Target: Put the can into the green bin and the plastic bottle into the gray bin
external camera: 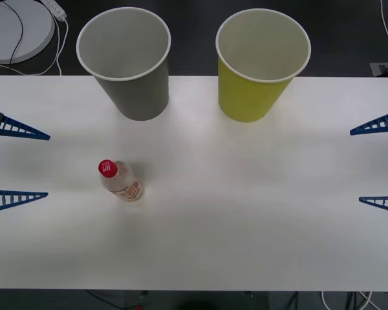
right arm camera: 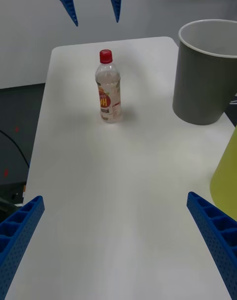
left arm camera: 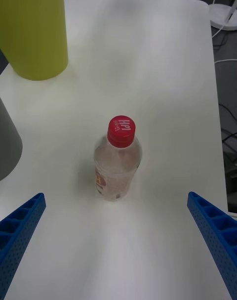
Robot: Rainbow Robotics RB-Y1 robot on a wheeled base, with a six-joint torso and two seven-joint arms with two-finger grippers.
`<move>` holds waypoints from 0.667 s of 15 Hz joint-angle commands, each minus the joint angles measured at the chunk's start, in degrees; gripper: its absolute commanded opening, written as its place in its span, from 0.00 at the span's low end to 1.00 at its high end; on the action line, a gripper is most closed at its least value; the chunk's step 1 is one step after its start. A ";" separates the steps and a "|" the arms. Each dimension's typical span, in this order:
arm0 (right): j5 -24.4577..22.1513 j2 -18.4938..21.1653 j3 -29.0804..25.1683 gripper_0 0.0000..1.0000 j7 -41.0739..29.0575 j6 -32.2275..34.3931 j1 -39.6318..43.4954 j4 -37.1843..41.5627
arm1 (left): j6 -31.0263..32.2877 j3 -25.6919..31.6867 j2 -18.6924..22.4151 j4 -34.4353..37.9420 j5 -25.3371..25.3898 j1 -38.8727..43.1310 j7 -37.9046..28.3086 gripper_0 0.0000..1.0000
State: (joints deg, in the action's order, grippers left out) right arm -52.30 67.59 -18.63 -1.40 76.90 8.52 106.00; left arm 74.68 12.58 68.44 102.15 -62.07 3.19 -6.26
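- Bottle (external camera: 121, 181) upright, left of centre on the bench (external camera: 246, 226), nearer left gripper (external camera: 18, 165).
- Both grippers, left and right (external camera: 377, 163), wide open, empty, flanking the edges.

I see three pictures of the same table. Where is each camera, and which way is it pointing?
Front view: above the arms, looking down at the table; both open end effectors, left and right, show at the sides.
Right wrist view: on the right arm, facing across the table toward the plastic bottle.
Left wrist view: on the left arm, facing the bottle close up.
All share the bottle, the gray bin and the green bin.
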 commanded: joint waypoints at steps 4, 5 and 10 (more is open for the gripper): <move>0.00 0.00 0.00 1.00 0.00 0.00 0.00 0.00 | 1.79 -0.01 0.47 -2.31 0.46 0.33 3.36 1.00; 0.00 0.00 0.00 1.00 0.00 0.00 0.00 0.00 | 2.84 -0.19 0.47 -4.16 1.69 0.33 6.17 1.00; 0.00 0.00 0.00 1.00 0.00 0.00 0.00 0.00 | 4.69 -5.02 0.38 -12.42 8.89 0.24 16.54 1.00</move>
State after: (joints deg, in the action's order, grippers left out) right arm -52.30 67.59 -18.63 -1.40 76.90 8.52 106.00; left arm 79.27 8.39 68.89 91.00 -54.19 3.45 8.55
